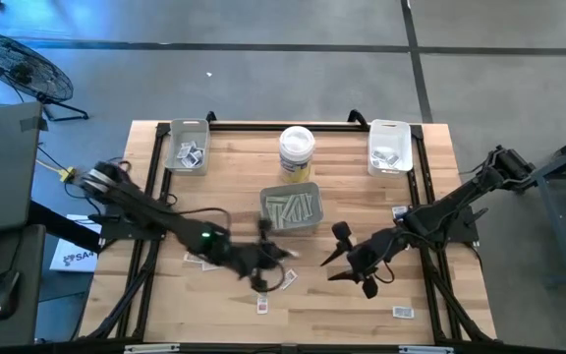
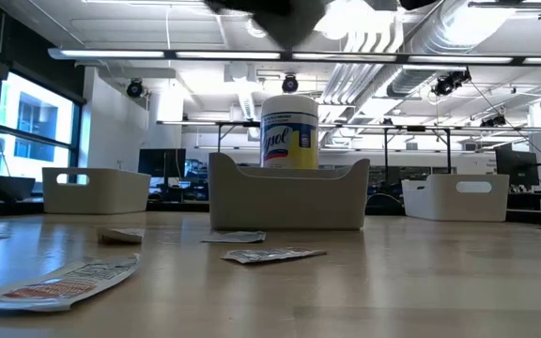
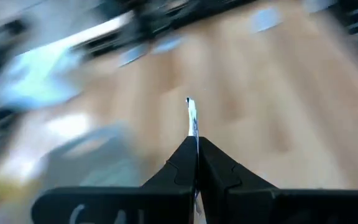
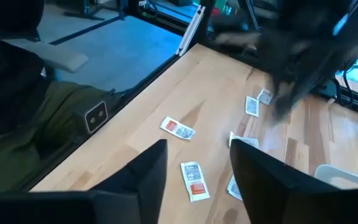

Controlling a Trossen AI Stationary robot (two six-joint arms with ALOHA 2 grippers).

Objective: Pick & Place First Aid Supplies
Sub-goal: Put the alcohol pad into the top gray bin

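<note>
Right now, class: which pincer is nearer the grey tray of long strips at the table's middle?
Left. The left pincer sits just beside the grey tray's near edge; the right pincer is farther off, diagonally right.

Grey floor (image 1: 263,79), ceiling ducts (image 2: 458,38) — tube lights, left windows (image 2: 36,131)

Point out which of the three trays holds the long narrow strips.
The grey tray in the middle of the table, just in front of the white tub. The two white trays at the back left corner and back right corner hold small square packets instead.
</note>
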